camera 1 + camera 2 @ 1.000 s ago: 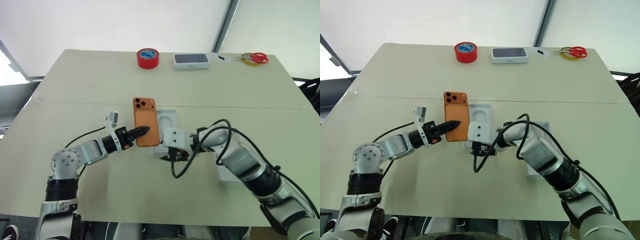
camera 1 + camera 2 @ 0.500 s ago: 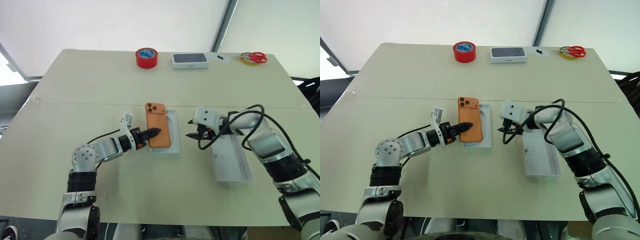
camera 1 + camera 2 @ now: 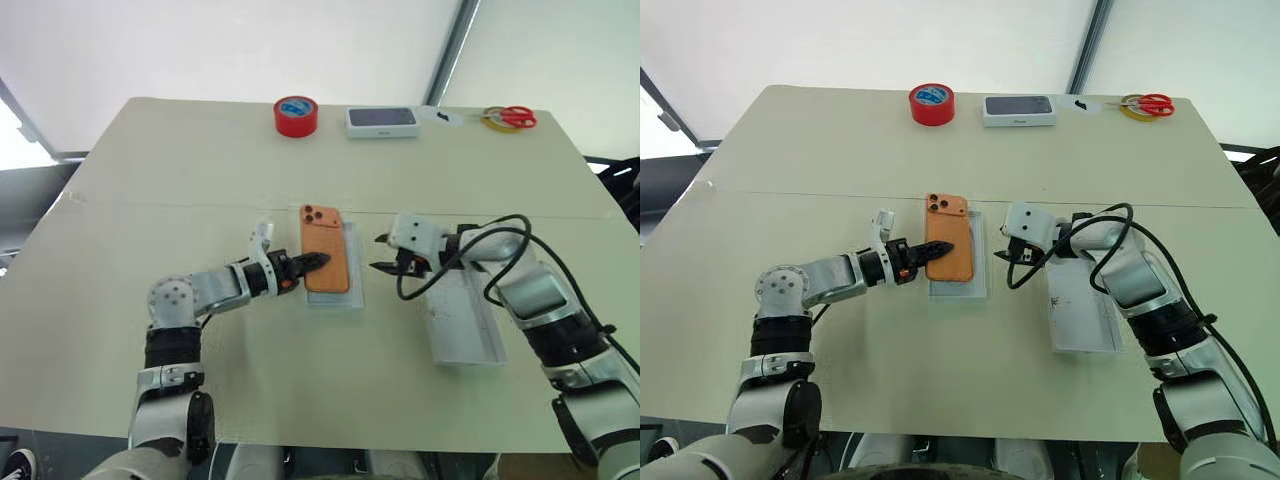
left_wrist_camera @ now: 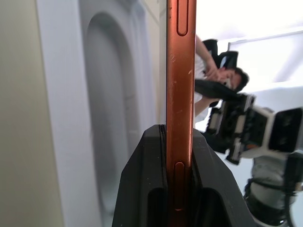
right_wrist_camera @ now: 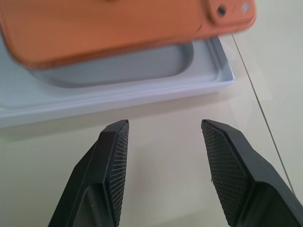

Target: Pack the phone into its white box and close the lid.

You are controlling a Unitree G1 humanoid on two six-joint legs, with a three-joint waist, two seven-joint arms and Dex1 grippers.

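phone point(image 3: 326, 263): orange, back up, lenses at its far end; held over the white tray point(image 3: 352, 295) with the rounded recess, mid-table
left gripper point(image 3: 313, 263): clenched on the phone's near-left edge; in the wrist view the fingers point(image 4: 142, 189) pinch its thin side
right gripper point(image 3: 381, 254): released, fingers point(image 5: 113, 165) spread, nothing between them; just right of the tray
lid point(image 3: 462, 322): long white tray under the right forearm, right of the phone
far edge: red tape point(image 3: 296, 115); closed box point(image 3: 382, 121) with dark top, its front lettering too small to read; scissors point(image 3: 512, 116) on a yellow roll
table point(image 3: 180, 170): pale beige
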